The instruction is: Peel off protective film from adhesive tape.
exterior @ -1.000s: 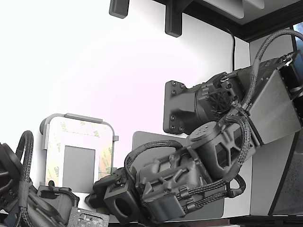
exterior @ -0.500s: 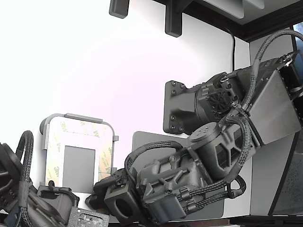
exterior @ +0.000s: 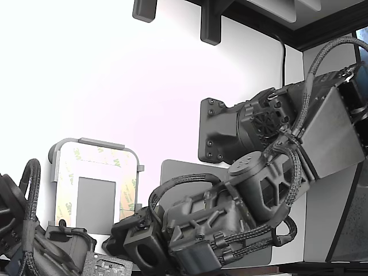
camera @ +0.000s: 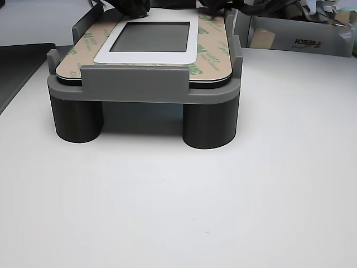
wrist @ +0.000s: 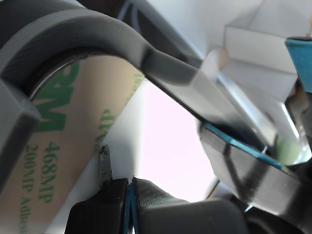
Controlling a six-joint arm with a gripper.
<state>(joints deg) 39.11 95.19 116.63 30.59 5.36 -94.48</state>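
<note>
The adhesive tape frames a grey rectangle (exterior: 95, 201) on a white plate, and its cream protective film (exterior: 127, 190) with green 3M print still faces it. The plate rests in a grey fixture (camera: 134, 84) on round legs. Up close the film (wrist: 63, 146) fills one side of the wrist view, under the fixture's curved rim (wrist: 73, 34). My gripper (wrist: 130, 187) is shut, its dark fingers (wrist: 161, 197) pressed together with only a thin blue pad line between, right at the plate's edge beside the film. In the exterior view the gripper (exterior: 122, 231) sits at the plate's near right corner.
A second dark arm (exterior: 23, 230) sits at the exterior view's lower left. A dark grey mat (exterior: 184, 169) lies under my arm. Behind the fixture stands a cardboard box (camera: 301, 33). A dark mat edge (camera: 17, 61) lies at the other view's left.
In the exterior view my wrist and forearm have sunk a little and shifted left toward the plate's corner. The plate and film look unchanged.
</note>
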